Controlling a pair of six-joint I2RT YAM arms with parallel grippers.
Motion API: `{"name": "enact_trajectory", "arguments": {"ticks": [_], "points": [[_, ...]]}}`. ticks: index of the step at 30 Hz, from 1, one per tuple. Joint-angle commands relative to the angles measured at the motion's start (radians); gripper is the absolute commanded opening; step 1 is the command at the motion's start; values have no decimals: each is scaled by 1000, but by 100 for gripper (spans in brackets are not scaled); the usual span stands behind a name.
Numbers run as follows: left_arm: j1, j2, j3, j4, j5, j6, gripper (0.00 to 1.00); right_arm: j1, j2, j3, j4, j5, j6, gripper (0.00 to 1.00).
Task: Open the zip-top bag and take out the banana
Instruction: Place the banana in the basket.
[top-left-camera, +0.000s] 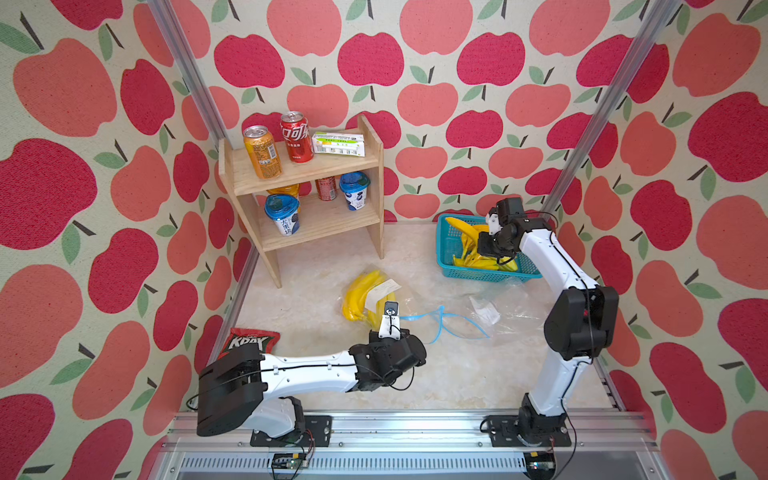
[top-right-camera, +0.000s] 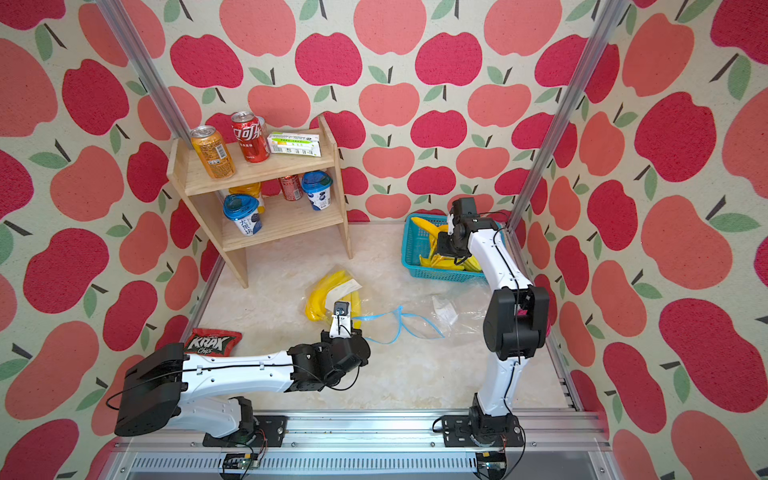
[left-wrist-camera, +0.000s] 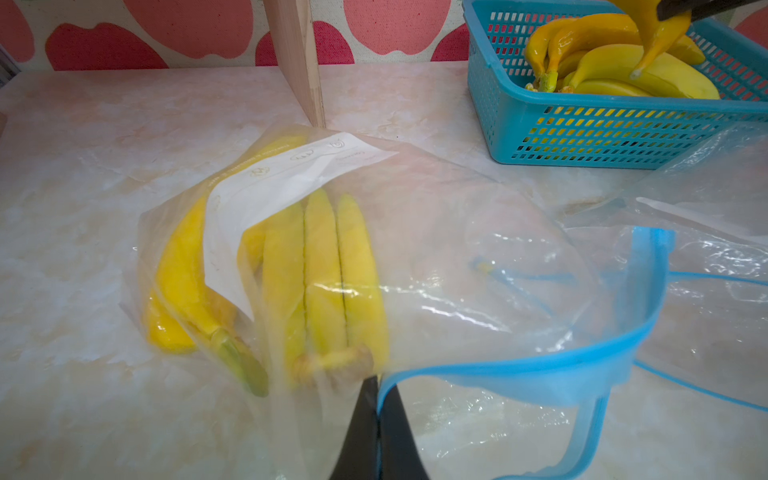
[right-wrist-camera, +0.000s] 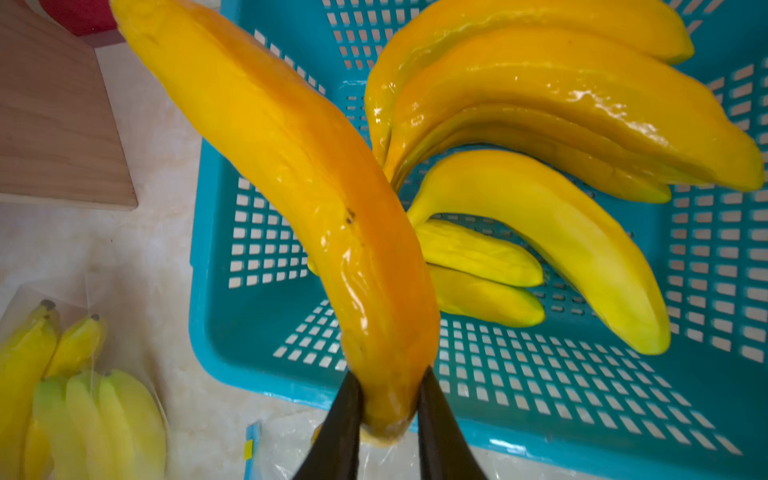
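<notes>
Top views both show the left claw (top-left-camera: 391, 311) at lower centre, pressed shut on the mouth edge of the zip-top bag (top-left-camera: 415, 297). The bagged bunch (top-left-camera: 359, 293) lies just up-left of the claw tips, its long axis slanting from lower left to upper right. At centre right the right claw (top-left-camera: 481, 240) hangs over the blue basket (top-left-camera: 445, 249), pinching one banana (top-left-camera: 459, 226) whose free end points to the upper left, over the basket's upper-left corner. An empty clear bag (top-left-camera: 494, 309) sprawls between the zip-top bag and the right arm. The wooden shelf (top-left-camera: 307, 166) stands upper left, with a chips packet (top-left-camera: 249, 340) at lower left. Bare table (top-left-camera: 457, 374) opens along the lower centre.

Left wrist view: two black fingers (left-wrist-camera: 361, 424) meet at bottom centre, closed on the blue zip strip (left-wrist-camera: 519, 376), which sweeps right and then up. The bunch sits just above and left of the tips, stems toward the claw, bananas running nearly straight up the frame under a white label (left-wrist-camera: 282, 199). A shelf leg (left-wrist-camera: 297, 62) stands at top centre. The basket is at upper right, apart from the bunch.

Right wrist view: fingers at bottom centre grip the banana's end, one on each side. Its length climbs to the upper left, crossing the basket's left rim. Loose bananas (right-wrist-camera: 561, 124) fill the basket's right half, and open mesh floor shows below them.
</notes>
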Motion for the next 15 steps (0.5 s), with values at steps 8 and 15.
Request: {"name": "enact_trajectory", "arguments": {"ticks": [8,15], "points": [[0,24,27,-65,-9,-43,0,6,138,130,-49,-21,97,17],[0,18,15,-53,-11,-46,0,-15,100,31,16,21,-3,18]]}}
